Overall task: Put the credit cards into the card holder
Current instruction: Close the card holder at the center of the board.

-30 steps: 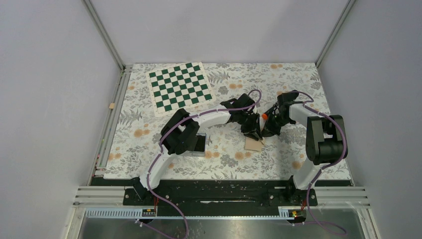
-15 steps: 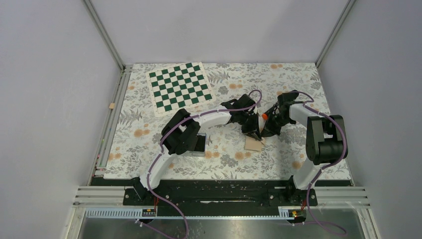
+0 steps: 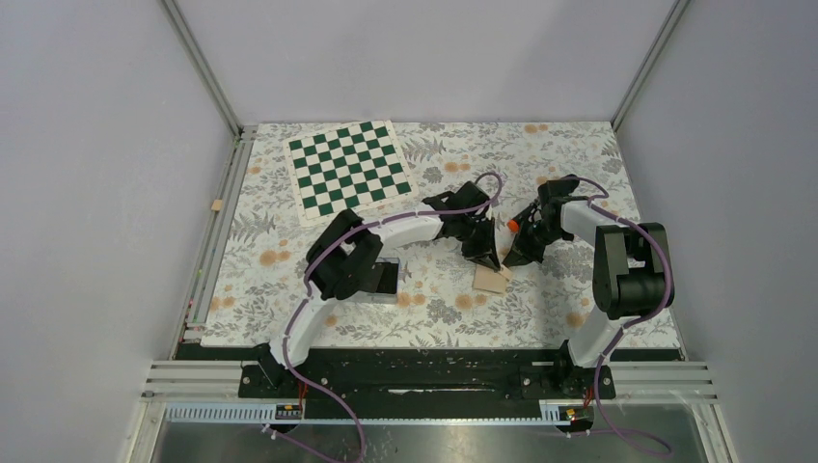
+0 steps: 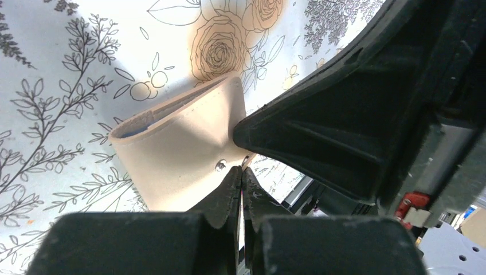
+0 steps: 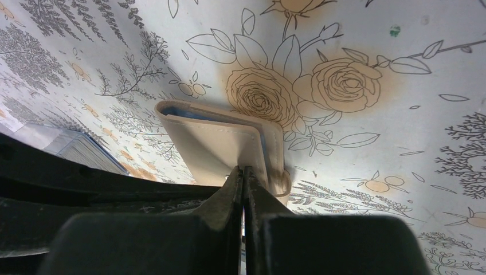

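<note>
Locating the card holder (image 3: 490, 281) on the floral tablecloth (image 3: 289, 251), near the middle of the table, well apart from the chessboard mat (image 3: 349, 172) at the far left.

Reading the holder as folded shut: showing the tan outer face upward, showing the snap dot (image 4: 220, 166) near one edge, and exposing the light blue lining (image 5: 189, 114) only as a thin line along the open side.

Resting the left gripper (image 4: 240, 172) at the holder's edge just beside the snap dot, with jaws pressed fully together and tips touching the tan face.

Resting the right gripper (image 5: 243, 171) at the same edge, likewise with jaws pressed fully together and tips touching the top flap.

Not resolving from these views a true pinch on a flap versus a mere press against it, for either gripper.

Finding no credit cards in any view: none on the cloth beside the holder, none between either set of jaws, none protruding from the holder.

Judging progress as early: apparently working on spreading the holder open with both grippers. Judging as not yet done: opening the holder, locating the cards, lifting each one and sliding each into the lining.
</note>
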{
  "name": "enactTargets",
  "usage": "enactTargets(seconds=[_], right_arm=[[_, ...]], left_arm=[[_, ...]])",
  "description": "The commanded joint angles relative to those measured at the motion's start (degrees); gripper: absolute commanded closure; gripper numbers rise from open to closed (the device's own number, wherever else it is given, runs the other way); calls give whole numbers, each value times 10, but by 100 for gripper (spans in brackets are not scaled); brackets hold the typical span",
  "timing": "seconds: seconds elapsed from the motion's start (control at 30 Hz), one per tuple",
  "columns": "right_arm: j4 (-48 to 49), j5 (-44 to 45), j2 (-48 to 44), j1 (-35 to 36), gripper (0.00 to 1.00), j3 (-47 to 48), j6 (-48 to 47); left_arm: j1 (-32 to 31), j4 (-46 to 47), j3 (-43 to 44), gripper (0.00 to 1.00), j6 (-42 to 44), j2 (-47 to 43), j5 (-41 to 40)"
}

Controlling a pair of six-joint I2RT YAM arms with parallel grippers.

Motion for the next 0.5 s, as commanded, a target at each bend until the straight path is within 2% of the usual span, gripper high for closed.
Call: enactTargets(seconds=[0.0,0.47], right_arm=[[-22,-1,-17,-3,100,12,-2],[-22,-4,-17,-3,100,13,-7]], left_arm=[[7,32,-11,100,11,-57,-24],[20,12,-30,100,17,-54,-38]])
